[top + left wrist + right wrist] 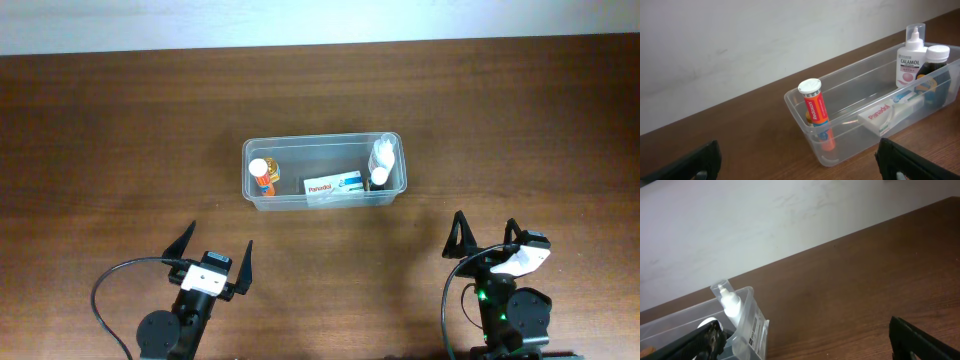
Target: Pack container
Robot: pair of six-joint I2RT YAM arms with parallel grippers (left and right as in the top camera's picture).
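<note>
The clear plastic container (322,150) sits mid-table. Inside it stand an orange tube with a white cap (262,174) at the left end, a Panadol box (334,185) in the middle, and a white Calamol bottle (381,152) with a dark white-capped bottle (379,178) at the right end. The left wrist view shows the container (850,90), tube (814,107), box (879,113) and bottles (910,60). My left gripper (214,256) is open and empty, near the front edge. My right gripper (486,238) is open and empty, front right of the container (747,325).
The dark wooden table (120,140) runs to a white wall at the back. Both arm bases sit at the table's front edge.
</note>
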